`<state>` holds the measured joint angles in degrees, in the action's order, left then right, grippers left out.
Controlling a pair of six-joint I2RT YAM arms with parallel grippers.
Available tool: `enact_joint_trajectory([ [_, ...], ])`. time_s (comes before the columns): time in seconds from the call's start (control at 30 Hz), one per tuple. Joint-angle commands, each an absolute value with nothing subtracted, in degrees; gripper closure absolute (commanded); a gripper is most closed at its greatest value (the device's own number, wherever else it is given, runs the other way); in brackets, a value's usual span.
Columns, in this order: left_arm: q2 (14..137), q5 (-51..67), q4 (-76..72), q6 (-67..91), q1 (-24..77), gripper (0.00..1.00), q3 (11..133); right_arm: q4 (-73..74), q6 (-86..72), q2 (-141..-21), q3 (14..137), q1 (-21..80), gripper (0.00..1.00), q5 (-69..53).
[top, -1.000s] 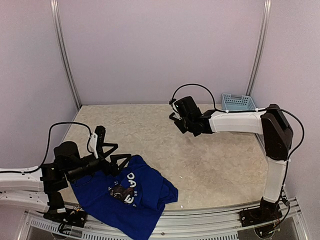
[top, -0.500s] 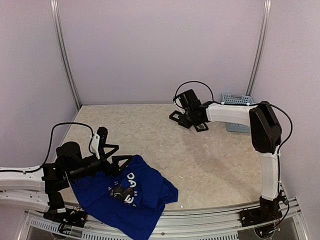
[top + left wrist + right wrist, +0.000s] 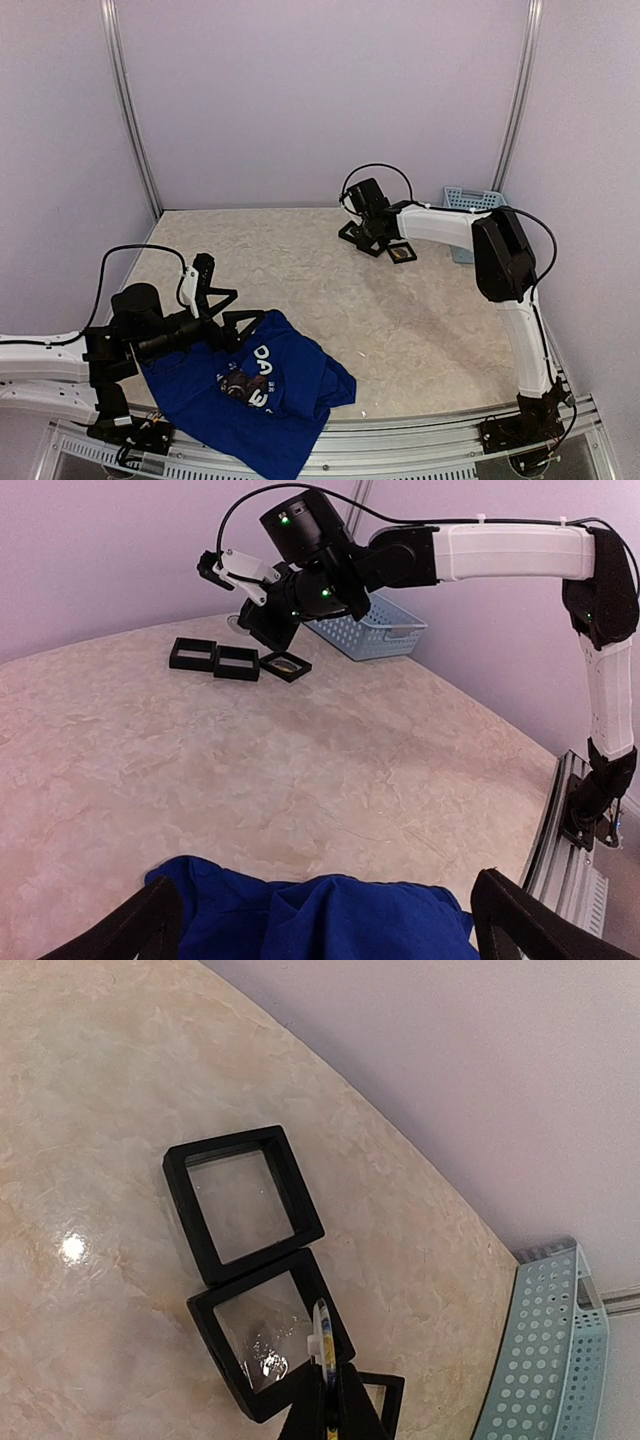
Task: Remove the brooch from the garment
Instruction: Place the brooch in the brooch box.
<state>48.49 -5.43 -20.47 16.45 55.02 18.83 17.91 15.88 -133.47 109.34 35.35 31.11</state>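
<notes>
One brooch (image 3: pixel 321 1332), seen edge-on as a thin pale sliver, is pinched between the closed fingertips of the right gripper (image 3: pixel 325 1390). It hangs above the middle of three black square frames (image 3: pixel 243 1205), which sit in a touching row at the far side of the table (image 3: pixel 420 320). The garment (image 3: pixel 255 385) lies crumpled at the near-left edge, well apart from the brooch, and overhangs the front. The left gripper (image 3: pixel 327 900) hovers over the garment's far hem, jaws spread wide, holding nothing. A pale-blue basket (image 3: pixel 470 198) stands near the frames, in the far-right corner.
</notes>
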Motion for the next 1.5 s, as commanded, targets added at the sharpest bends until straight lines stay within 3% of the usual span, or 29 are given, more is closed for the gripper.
enact_joint_trajectory([
  [0.0, 47.1, -5.5, -19.4, 15.9, 54.7, 0.01, 19.0, 19.4, 17.4, -137.2, 112.7, 34.0, 1.0, 31.8],
  [0.2, 46.7, -5.3, -19.4, 15.9, 54.7, 0.01, 18.9, 21.7, 18.6, -141.0, 117.4, 33.4, 1.0, 33.2],
  [1.47, 47.4, -5.2, -18.5, 15.7, 54.6, 0.01, 19.6, 19.8, 19.6, -143.8, 117.7, 31.8, 1.0, 30.5],
])
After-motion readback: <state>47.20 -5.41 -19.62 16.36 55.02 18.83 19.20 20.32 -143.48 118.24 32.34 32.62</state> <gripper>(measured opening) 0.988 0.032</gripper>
